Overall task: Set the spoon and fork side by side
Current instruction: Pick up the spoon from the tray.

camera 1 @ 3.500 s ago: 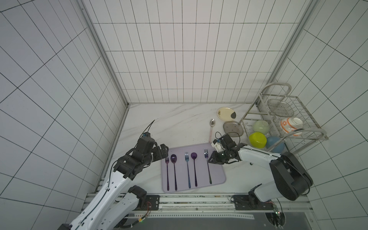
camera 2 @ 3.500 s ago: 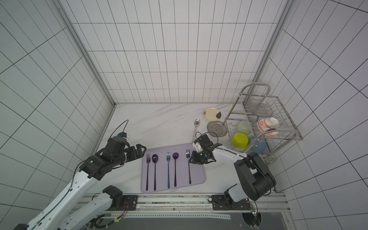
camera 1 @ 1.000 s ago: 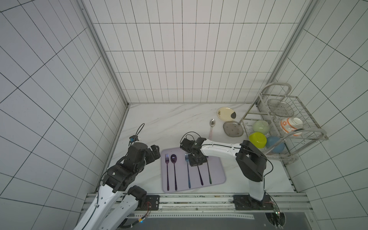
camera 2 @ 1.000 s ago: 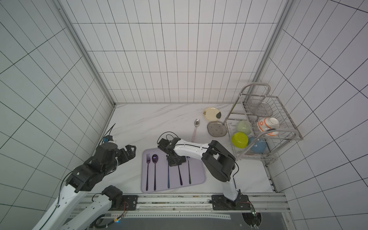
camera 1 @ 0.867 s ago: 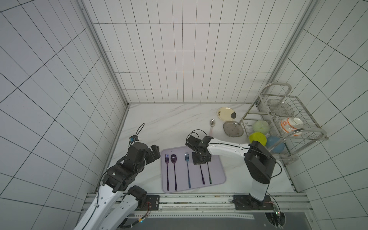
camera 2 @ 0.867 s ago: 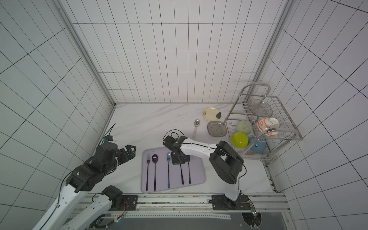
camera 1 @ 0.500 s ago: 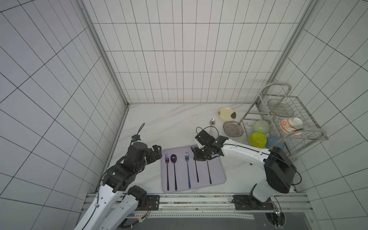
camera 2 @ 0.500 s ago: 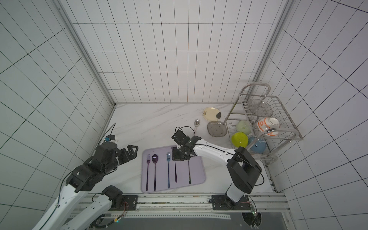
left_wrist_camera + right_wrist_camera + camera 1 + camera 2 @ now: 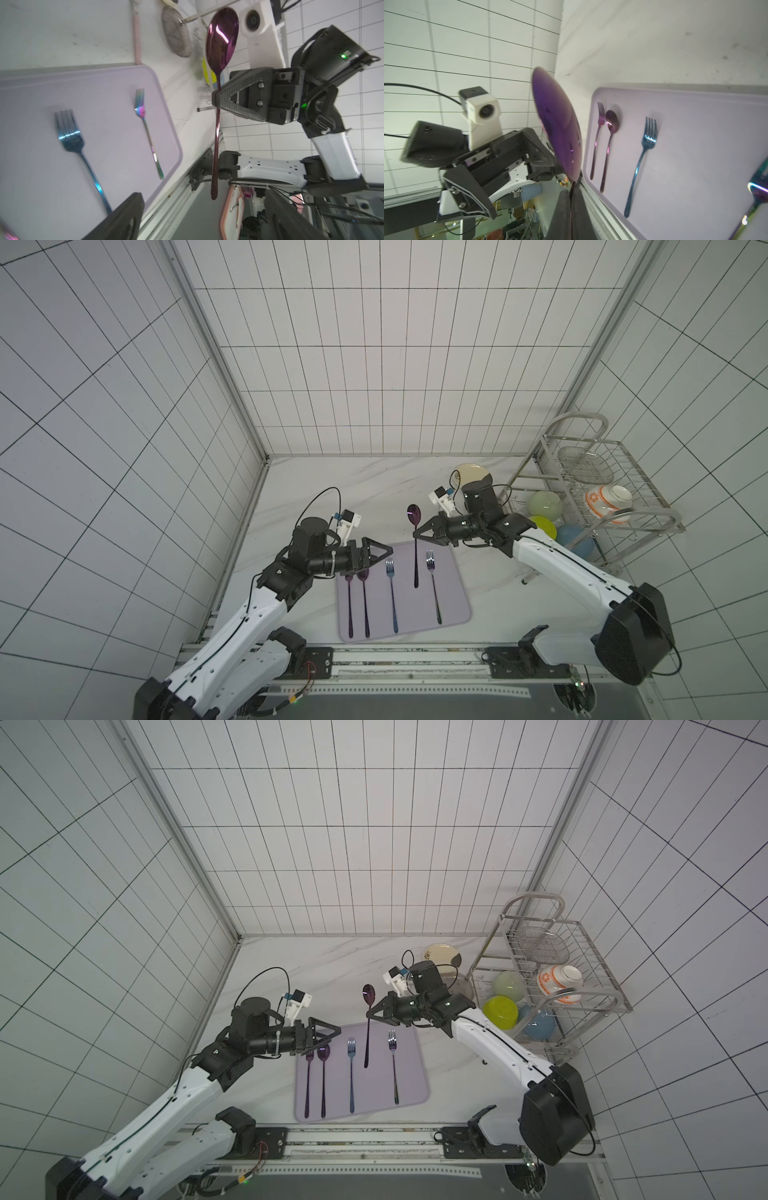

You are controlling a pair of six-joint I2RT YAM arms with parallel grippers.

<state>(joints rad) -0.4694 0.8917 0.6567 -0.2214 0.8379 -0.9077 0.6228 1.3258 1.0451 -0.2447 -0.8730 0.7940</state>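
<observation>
Right gripper (image 9: 417,533) closed tight on thin neck of purple spoon (image 9: 415,549), just under the bowl. Spoon lifted off the mat (image 9: 451,605), held upright w/ bowl up and handle hanging down, seen in both top views above the mat's far edge; also clear in left wrist view (image 9: 220,41).

Left gripper (image 9: 384,552) w/ jaws spread wide, nothing between them, hovering over the far-left part of mat, pointed toward the spoon but apart from it.

On the mat, lying flat and parallel, handles toward robot base: purple fork (image 9: 308,1077) and small purple spoon (image 9: 323,1073) just beside each other at left, heads partly hidden under left gripper in top views; then blue fork (image 9: 351,1073) near middle; then rainbow fork (image 9: 393,1065) at right. Gap between blue fork and rainbow fork is under the hanging spoon.

Behind the right arm: beige plate (image 9: 442,953) on counter, wire rack (image 9: 623,489) w/ green bowls, blue bowl and a white-orange cup (image 9: 606,499). Pink-handled utensil (image 9: 136,31) on counter beyond mat, seen only in left wrist view.
</observation>
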